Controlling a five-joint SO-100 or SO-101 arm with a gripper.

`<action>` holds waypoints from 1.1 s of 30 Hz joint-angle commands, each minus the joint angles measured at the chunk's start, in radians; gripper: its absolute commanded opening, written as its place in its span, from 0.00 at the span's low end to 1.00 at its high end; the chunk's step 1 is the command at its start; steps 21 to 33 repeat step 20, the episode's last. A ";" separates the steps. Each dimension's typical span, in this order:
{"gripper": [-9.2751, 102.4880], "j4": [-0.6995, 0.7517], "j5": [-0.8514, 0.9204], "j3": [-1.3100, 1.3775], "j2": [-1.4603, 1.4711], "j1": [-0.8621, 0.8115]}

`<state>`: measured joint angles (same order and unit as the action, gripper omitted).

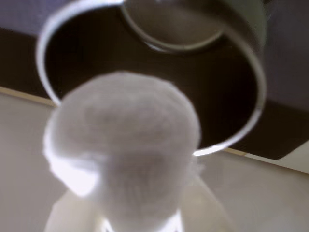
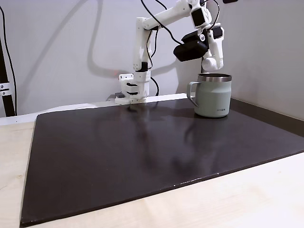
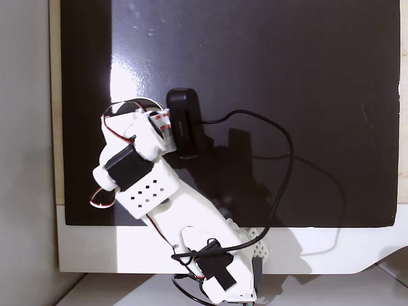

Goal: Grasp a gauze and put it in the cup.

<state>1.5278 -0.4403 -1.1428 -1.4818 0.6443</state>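
In the wrist view, the gauze [image 1: 125, 140], a soft white roll, sits blurred and close between the white fingers [image 1: 207, 208] of my gripper [image 1: 137, 208], which is shut on it. Right behind and below the gauze gapes the cup's steel rim [image 1: 251, 63] with its dark inside. From the side, the pale green cup [image 2: 212, 95] stands upright on the dark mat with its handle to the left. My gripper [image 2: 210, 62] hangs just above its rim, pointing down. In the fixed view from above, the arm [image 3: 146, 185] covers the cup.
A dark mat [image 2: 142, 152] covers most of the light wooden table [image 2: 247, 199]. The arm's base [image 2: 133, 90] stands at the mat's far edge, left of the cup. A wall rises close behind and to the right of the cup.
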 commanded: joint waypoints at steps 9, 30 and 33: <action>0.37 -0.009 0.018 0.009 -0.020 0.018; 0.39 -0.009 0.017 0.009 -0.025 0.015; 0.39 -0.009 0.017 0.009 -0.025 0.015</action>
